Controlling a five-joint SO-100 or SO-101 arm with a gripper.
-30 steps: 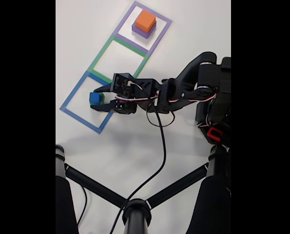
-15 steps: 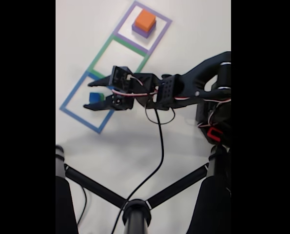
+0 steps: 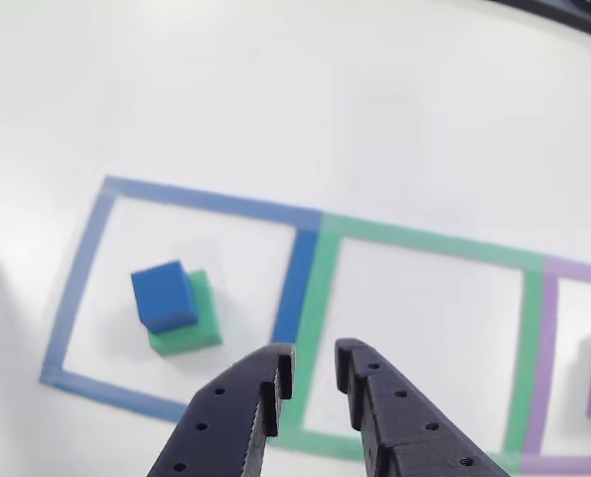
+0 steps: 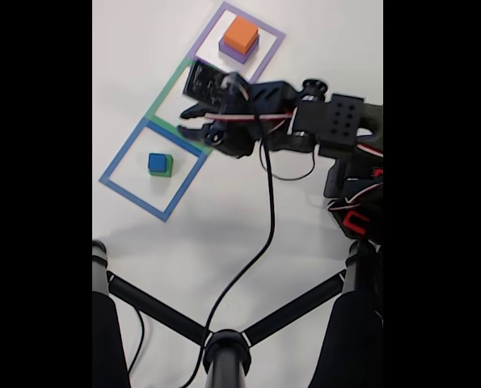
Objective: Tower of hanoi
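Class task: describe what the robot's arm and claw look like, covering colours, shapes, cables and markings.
The claw has two black plastic fingers dotted with small round holes. In the fixed view the arm is black and blocky, with red-and-white wires, a black cable trailing down, and a red part by the base.

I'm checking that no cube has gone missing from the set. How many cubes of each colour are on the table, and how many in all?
Blue cube: 1, on the green one
Green cube: 1, inside the blue outline
Orange cube: 1, on the purple one
Purple cube: 1, inside the purple outline
Total: 4 cubes
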